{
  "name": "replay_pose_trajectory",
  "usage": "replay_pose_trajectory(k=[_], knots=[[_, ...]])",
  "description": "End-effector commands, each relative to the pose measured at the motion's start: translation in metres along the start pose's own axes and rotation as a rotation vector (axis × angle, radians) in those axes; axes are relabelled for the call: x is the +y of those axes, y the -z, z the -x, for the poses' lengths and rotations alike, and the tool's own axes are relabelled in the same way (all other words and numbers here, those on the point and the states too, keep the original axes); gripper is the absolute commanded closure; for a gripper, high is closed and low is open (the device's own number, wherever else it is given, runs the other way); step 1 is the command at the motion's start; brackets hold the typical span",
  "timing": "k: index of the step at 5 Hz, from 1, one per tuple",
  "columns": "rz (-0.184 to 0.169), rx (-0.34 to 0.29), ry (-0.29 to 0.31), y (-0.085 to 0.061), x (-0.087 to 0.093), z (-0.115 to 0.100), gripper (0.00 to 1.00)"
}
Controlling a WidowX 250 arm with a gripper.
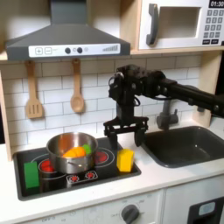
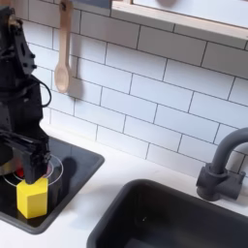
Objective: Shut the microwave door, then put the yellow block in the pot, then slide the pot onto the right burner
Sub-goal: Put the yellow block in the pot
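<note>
End effector (image 1: 127, 133) is hovering jaws apart just above the yellow block (image 1: 126, 160) on the stove's front right corner; I'm risking an off-centre close tipping it off toward the pot (image 1: 72, 150).

A toy kitchen: white tile wall (image 2: 165, 92), range hood (image 1: 66, 39), cooktop (image 1: 52, 179), sink (image 1: 188, 144), and microwave (image 1: 184, 24) overhead.

Pot (image 1: 73, 150): shiny bare metal, polished walls. Yellow block (image 2: 32, 198): smooth matt plastic look; gripper (image 1: 126, 134) matt black. Wall tiles (image 2: 165, 87) glossy white, spoon (image 2: 63, 50) pale wood, sink (image 1: 188, 145) dark matt grey.
</note>
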State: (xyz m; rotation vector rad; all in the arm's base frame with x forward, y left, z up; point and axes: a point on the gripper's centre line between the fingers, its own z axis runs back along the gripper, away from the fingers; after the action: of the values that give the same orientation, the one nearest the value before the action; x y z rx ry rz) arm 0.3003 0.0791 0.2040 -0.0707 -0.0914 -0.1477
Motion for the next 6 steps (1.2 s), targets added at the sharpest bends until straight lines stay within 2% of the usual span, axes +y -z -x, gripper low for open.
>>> replay_pose_trajectory(k=[1,3,4,5,6], knots=[[-0.001,-0.001,-0.001,-0.001,0.000,0.000,0.00],[0.000,0.000,-0.001,0.000,0.000,0.000,0.00],[-0.008,0.011,0.023,0.004,-0.003,-0.005,0.00],[-0.016,0.008,0.016,0.008,0.003,-0.006,0.00],[-0.054,0.008,0.053,0.012,0.000,-0.009,0.00]])
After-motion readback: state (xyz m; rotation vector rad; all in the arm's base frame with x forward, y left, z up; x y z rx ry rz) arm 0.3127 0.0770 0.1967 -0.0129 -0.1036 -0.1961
